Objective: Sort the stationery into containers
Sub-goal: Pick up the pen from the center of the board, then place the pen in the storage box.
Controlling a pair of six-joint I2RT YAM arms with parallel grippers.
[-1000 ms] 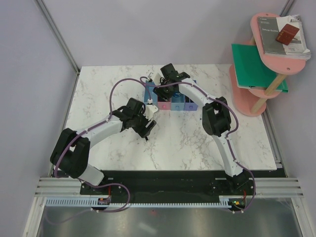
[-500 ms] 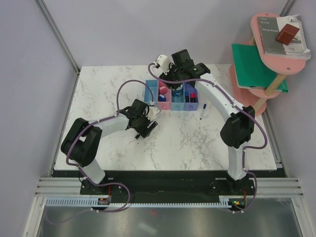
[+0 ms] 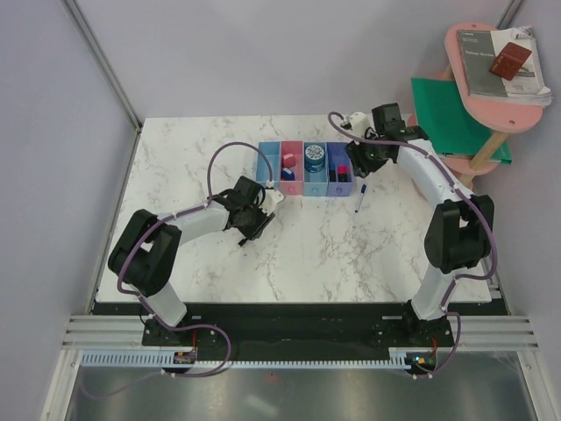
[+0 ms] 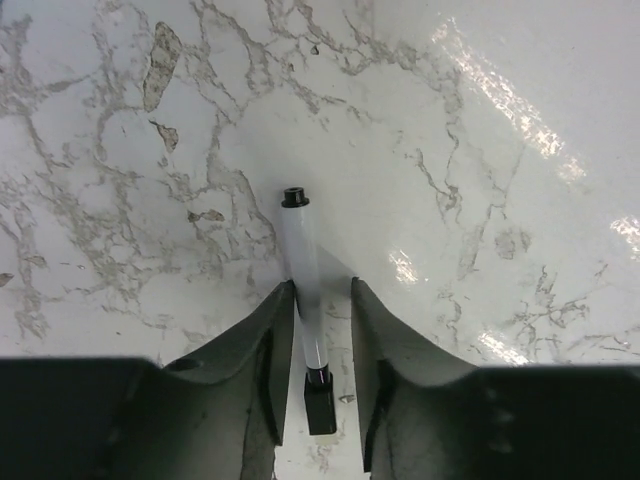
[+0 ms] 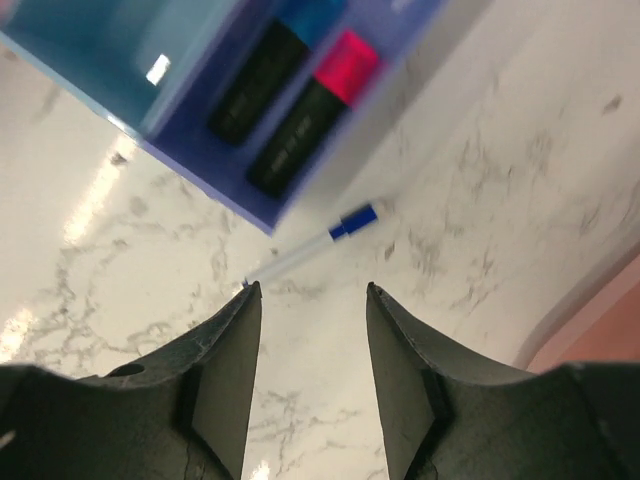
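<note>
We see the left gripper [image 4: 322,288] slightly open astride a white-barrelled pen [image 4: 301,255] on the table [image 4: 500,200], and — further right — the right gripper [image 5: 310,300] half open, empty, near a blue-capped pen [image 5: 310,248] just beside the bin row [image 3: 294,188]'s purple-blue end.

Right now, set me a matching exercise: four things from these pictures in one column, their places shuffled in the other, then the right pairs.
Things
1. pink-tipped black marker
2. blue-capped pen
3. black-capped white pen
4. green folder

Places
A. lying inside the open left hand
B. on the pink shelf
C. in the purple-blue bin
D. on the table, just outside that bin

Pairs: 1-C, 2-D, 3-A, 4-B
</note>
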